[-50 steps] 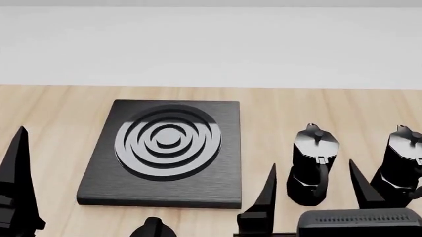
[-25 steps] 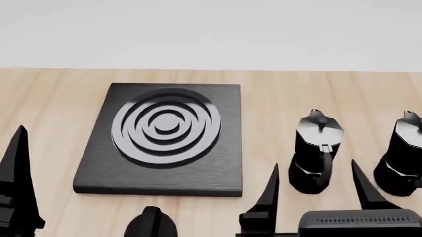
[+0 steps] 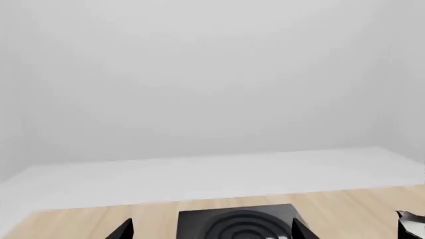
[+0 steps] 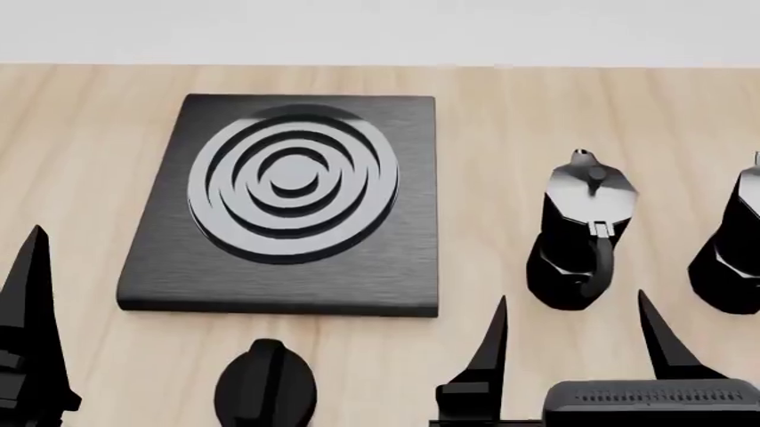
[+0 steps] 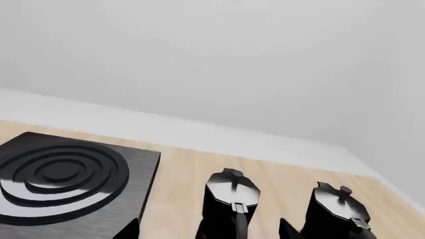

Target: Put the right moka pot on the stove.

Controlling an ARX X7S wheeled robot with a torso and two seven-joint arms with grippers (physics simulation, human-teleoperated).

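Moka pots ahead of my right gripper, stove to their left

Wooden tabletop point(image 4: 499, 116) carries everything, pale planks running up to a white wall. On it, toward my left, lies the stove point(image 4: 285, 294), a flat black square slab with a round burner of raised concentric rings; nothing rests on it. Well apart from its right edge stand two black faceted pots with silvery lids, both upright. The nearer one, the left moka pot point(image 4: 582, 236), shows its handle turned toward me. The right moka pot point(image 4: 734, 258) stands beside it, with a gap between them, and is cut off by the head view's right edge; my right wrist camera shows its upper part, lid knob up.

My right gripper point(image 4: 572, 342) hangs low in front of the pots, its two pointed fingers spread wide with nothing between them. The left pot sits just beyond that gap, while the right moka pot is beyond and outside my right-hand fingertip, not touching it. My left gripper point(image 3: 212, 229) is likewise parted and empty, its two tips framing the stove's far part in the wrist view. Smallest, a black oval knob point(image 4: 266, 387) lies on the wood just in front of the stove's near edge.
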